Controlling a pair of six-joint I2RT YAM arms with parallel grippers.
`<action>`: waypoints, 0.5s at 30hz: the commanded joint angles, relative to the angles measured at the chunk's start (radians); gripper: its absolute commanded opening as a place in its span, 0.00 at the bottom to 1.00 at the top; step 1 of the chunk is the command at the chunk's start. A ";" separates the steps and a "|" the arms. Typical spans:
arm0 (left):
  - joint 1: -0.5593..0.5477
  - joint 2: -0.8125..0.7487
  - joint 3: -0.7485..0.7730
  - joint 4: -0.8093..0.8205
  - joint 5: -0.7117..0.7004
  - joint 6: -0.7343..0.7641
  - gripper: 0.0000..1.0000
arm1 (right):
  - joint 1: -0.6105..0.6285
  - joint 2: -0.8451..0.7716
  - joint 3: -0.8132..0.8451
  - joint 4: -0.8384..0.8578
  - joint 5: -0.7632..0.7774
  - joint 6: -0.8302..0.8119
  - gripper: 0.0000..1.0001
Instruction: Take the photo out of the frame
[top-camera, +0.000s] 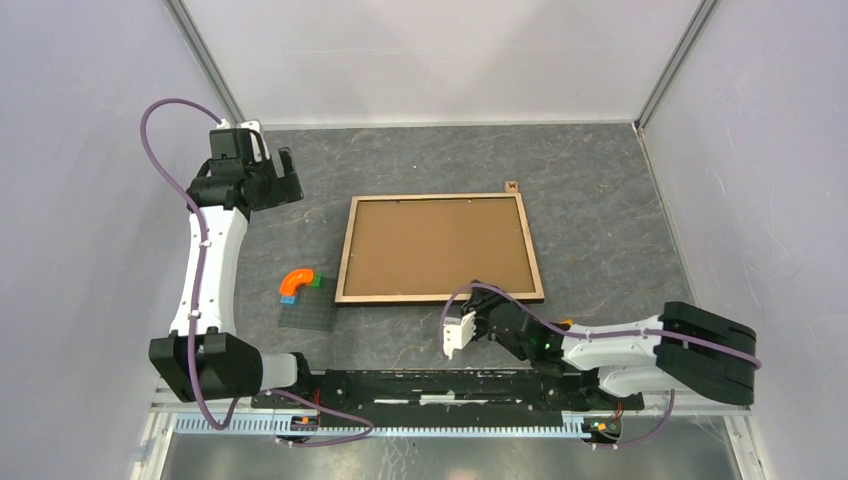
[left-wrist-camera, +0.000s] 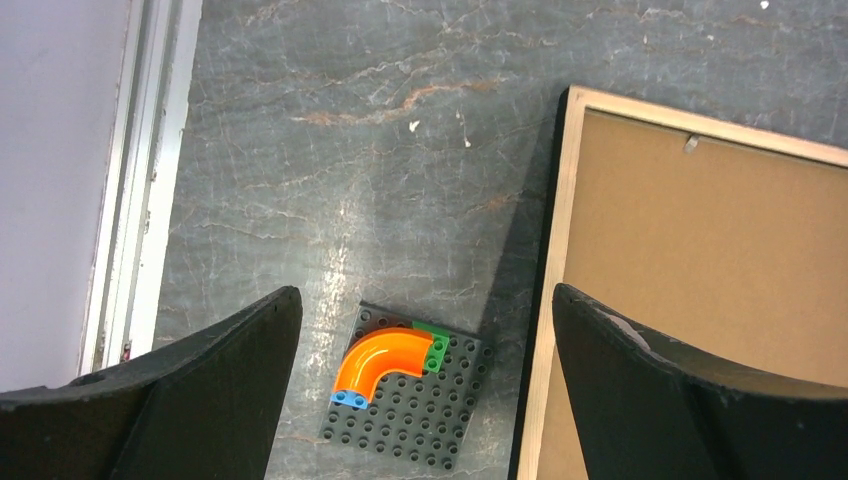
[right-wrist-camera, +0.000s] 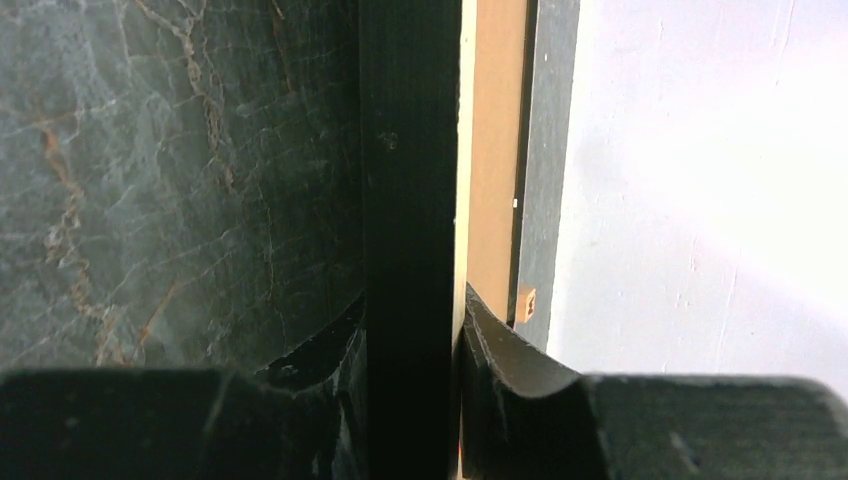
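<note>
Brown fibreboard faces up: the frame (top-camera: 440, 247) lies face down in the middle of the worktop (top-camera: 600, 180), its light wood rim all round. The photo must be under that board, against the glass. I cannot see it from any view.

My right claw (right-wrist-camera: 412, 300) is pinching the frame's near edge, one finger on the black side and the other on the wood rim of the back. My left claw (top-camera: 288, 172) hangs spread wide over the far left of the worktop, well apart from the frame and holding nothing.

I judge the frame stiff and fairly heavy for its thickness, with glass in front, so it should not be twisted or dropped. The rim is the place to grip, as I do now. The board's middle gives nothing to hold. A small clip (left-wrist-camera: 690, 143) shows at the far edge of the back, and I expect the board must be freed there before it will lift.

The photo itself should be light, thin and quick to crease. I would take it by a bare margin near a corner and slide it flat. The baseplate (top-camera: 305, 312) just beside the near left corner could catch it.
</note>
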 joint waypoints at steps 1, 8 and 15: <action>0.005 -0.053 -0.032 0.032 0.018 0.046 1.00 | -0.004 0.095 0.044 0.035 0.016 0.142 0.10; 0.005 -0.082 -0.077 0.033 0.054 0.088 1.00 | -0.005 0.166 0.045 0.006 0.014 0.140 0.44; 0.004 -0.078 -0.103 0.032 0.106 0.105 1.00 | -0.005 0.076 0.141 -0.284 -0.095 0.166 0.98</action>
